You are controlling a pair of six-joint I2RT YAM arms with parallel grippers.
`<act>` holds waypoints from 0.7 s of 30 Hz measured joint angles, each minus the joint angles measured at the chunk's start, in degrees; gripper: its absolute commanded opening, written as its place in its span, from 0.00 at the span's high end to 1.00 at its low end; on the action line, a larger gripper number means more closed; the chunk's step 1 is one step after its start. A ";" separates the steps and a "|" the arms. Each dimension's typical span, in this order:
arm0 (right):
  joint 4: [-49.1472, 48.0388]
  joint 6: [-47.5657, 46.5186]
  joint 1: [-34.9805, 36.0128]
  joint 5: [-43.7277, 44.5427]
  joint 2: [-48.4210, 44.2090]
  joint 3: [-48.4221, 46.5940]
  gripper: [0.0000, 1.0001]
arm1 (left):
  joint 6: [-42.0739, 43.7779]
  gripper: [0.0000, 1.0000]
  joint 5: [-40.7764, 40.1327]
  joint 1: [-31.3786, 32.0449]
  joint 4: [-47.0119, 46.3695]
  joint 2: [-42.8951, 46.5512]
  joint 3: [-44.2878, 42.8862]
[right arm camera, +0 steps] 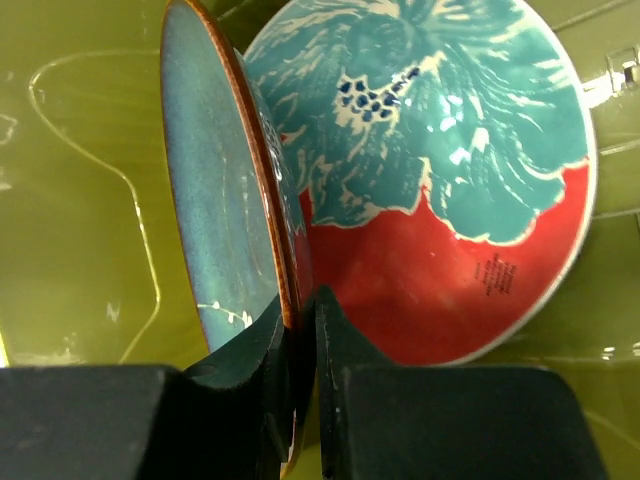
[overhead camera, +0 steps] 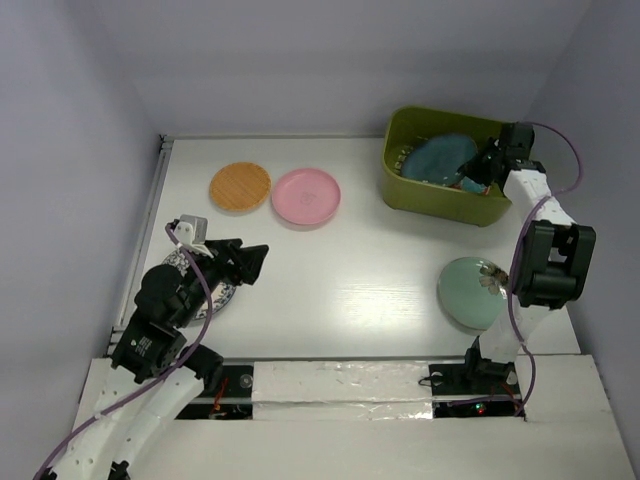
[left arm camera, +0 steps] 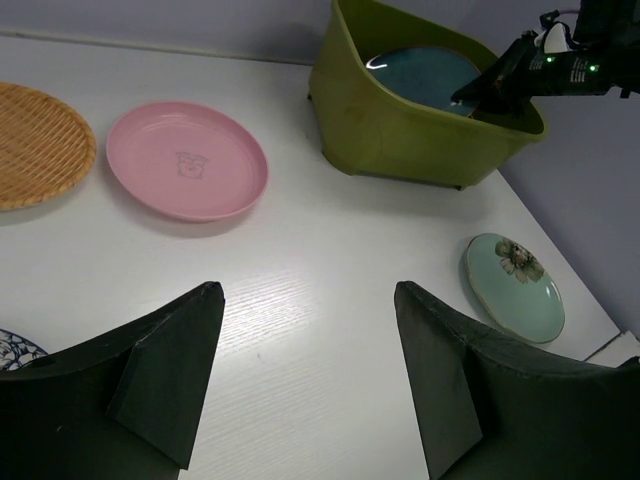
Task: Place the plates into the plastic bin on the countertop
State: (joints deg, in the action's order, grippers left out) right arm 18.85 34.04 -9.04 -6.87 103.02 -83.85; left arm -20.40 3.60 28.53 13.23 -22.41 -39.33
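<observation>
My right gripper (overhead camera: 482, 168) reaches into the olive-green plastic bin (overhead camera: 430, 197), also in the left wrist view (left arm camera: 400, 125). It (right arm camera: 305, 300) is shut on the brown-edged rim of the dark teal plate (right arm camera: 215, 180), held on edge. The red-teal floral plate (right arm camera: 440, 190) leans right behind it. My left gripper (overhead camera: 252, 262) is open and empty (left arm camera: 305, 292) above the countertop (overhead camera: 350, 270). The wood-tan plate (overhead camera: 240, 187), pink plate (overhead camera: 306, 196) and mint green plate (overhead camera: 472, 290) lie flat. The white blue-rimmed plate (overhead camera: 218, 297) lies partly under my left arm. The grey deer plate is out of view.
A metal rail (overhead camera: 160, 200) runs along the left edge of the countertop. Walls close in the back and both sides. The mint green plate lies close to my right arm's base.
</observation>
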 measured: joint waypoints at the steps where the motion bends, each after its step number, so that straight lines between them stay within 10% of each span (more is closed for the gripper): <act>1: 0.13 -0.20 0.02 0.42 0.26 -0.39 0.94 | 0.00 0.34 -0.02 0.15 -0.02 0.15 0.00; 7: 0.63 -2.03 0.39 5.44 0.63 -1.20 0.39 | 0.00 0.34 -0.17 0.76 0.00 0.66 0.00; 19: 0.68 -4.85 -0.09 13.92 -3.80 -0.37 0.27 | 0.00 0.35 -0.55 0.76 0.02 0.90 0.00; 21: -0.11 -4.92 0.20 13.66 -7.63 1.18 0.41 | 0.00 0.37 -0.76 0.76 0.04 0.90 0.00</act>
State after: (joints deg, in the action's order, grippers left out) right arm 18.74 29.12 -8.84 6.79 95.39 -82.67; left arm -20.40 2.83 29.30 13.28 -21.52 -39.33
